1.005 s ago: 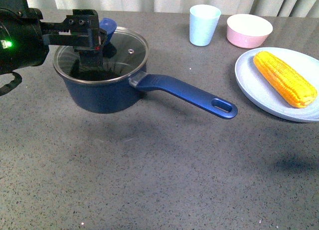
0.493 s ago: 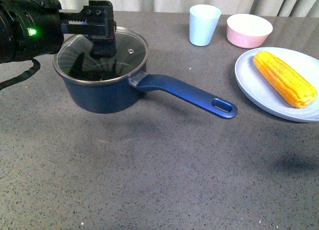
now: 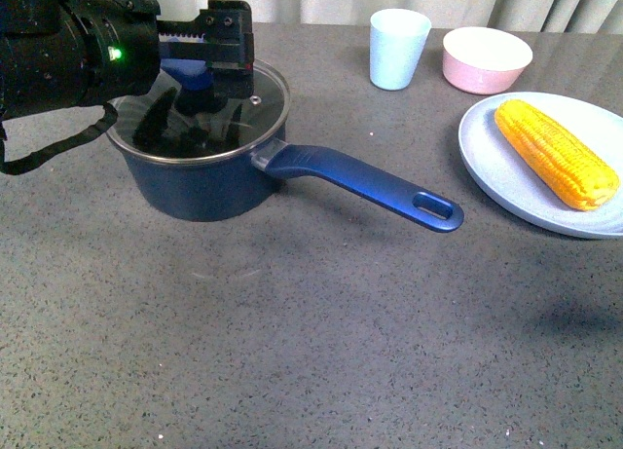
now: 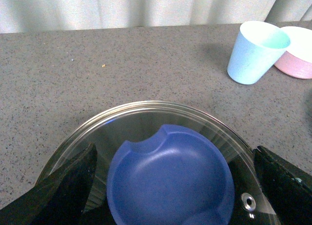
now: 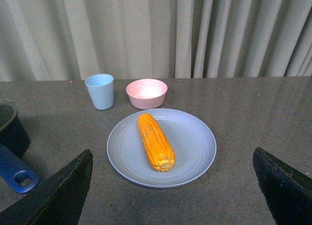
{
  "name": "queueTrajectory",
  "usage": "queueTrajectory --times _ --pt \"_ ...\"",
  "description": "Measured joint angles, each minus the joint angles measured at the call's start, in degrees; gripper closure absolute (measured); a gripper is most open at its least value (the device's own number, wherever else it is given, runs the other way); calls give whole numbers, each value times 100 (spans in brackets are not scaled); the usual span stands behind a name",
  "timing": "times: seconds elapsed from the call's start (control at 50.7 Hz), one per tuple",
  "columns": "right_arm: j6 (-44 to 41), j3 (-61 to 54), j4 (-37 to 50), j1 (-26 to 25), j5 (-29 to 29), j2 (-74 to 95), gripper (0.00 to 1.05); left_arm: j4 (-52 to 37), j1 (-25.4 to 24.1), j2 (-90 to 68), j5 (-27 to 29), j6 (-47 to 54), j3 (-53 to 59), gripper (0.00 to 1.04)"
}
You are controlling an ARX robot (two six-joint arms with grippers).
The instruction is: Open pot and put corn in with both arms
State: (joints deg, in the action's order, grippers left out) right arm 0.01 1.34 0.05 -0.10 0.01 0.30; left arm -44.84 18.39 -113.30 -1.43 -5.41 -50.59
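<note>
The left gripper (image 4: 174, 176), fingers spread, straddles the lid knob (image 4: 170, 195) of the pot (image 3: 209, 181) at ten o'clock. The right gripper (image 5: 170, 178) gapes wide and empty. The corn (image 3: 555, 152) lies on a plate (image 3: 506, 191) at two o'clock.

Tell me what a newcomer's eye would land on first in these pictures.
The bright yellow corn stands out first, lying on the pale blue plate at the right. At the left sits the dark blue pot with its glass lid on. The black left gripper hangs over it, open jaws straddling the blue knob.
</note>
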Motion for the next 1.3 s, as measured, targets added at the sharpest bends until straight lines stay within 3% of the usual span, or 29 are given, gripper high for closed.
queueTrajectory --times 0.394,0.651,1.005,1.183,1.301 --pt "0 0 0 0 0 0 9 92 37 -411 293 96 -400 9" --pt "-2 0 0 0 0 0 9 221 63 -437 367 105 -442 44" --pt "0 0 0 0 0 0 9 754 17 66 461 -63 -494 46" --pt "-2 0 0 0 0 0 9 566 -417 901 380 -164 -350 46" --pt "0 0 0 0 0 0 9 125 -1139 988 385 -195 -48 46"
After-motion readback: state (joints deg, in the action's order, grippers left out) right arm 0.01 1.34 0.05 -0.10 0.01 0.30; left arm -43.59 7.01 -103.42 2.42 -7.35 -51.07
